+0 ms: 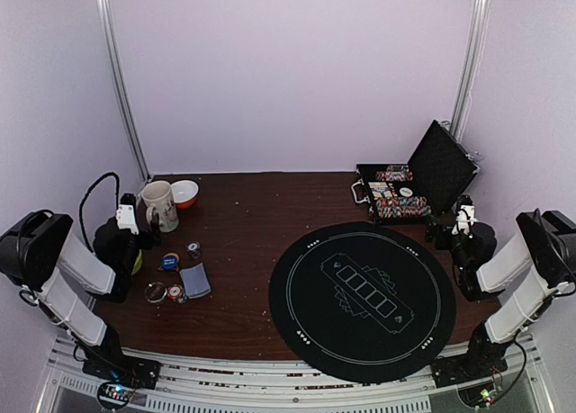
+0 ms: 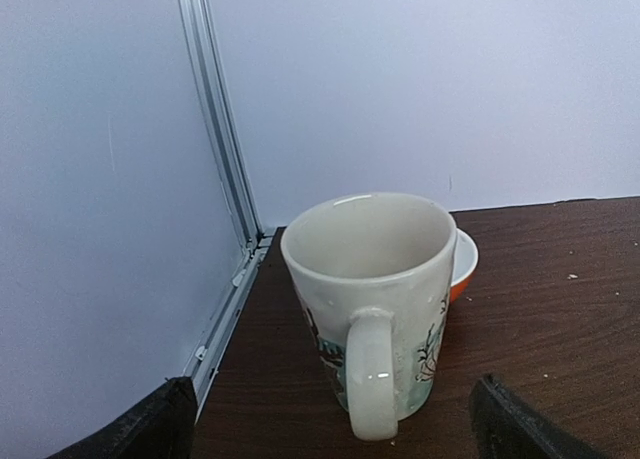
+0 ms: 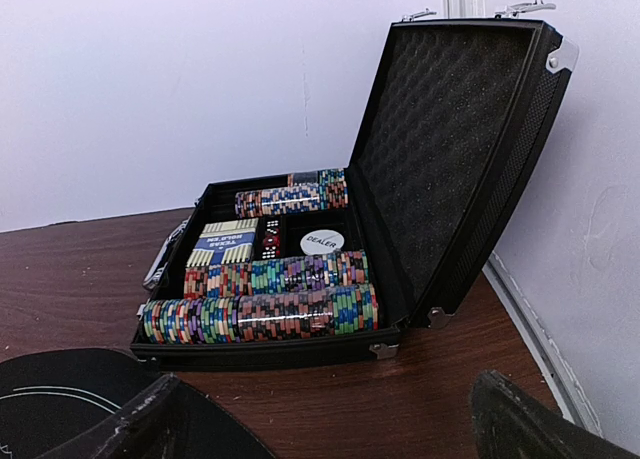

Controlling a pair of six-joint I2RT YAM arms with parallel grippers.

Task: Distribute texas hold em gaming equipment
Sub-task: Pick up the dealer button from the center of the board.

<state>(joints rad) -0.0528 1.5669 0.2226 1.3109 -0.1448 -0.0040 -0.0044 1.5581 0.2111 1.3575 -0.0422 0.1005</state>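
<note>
Tabletop scene, viewed from above and behind two robot arms. Nearest, on the dark wooden table, a round black mat printed with a row of five card outlines lies right of centre, reaching the near edge. Well apart on the left sits a small cluster: a folded grey-blue cloth, and several small round discs close around it, one orange and blue, the others darker.

Just beyond the cluster, the left claw is released, fingers spread wide and grasping nothing. It faces the handle of an upright cream mug, which looks empty. An orange bowl stands just behind the mug, near the back left corner.

On the right side, the right claw is also released and grasps nothing. It points at an open black case standing beyond the mat at the back right, its foam-lined lid tilted back. Inside, striped poker chips lie on edge in four rows. Between the rows sit a blue card box and a white dealer button.
</note>
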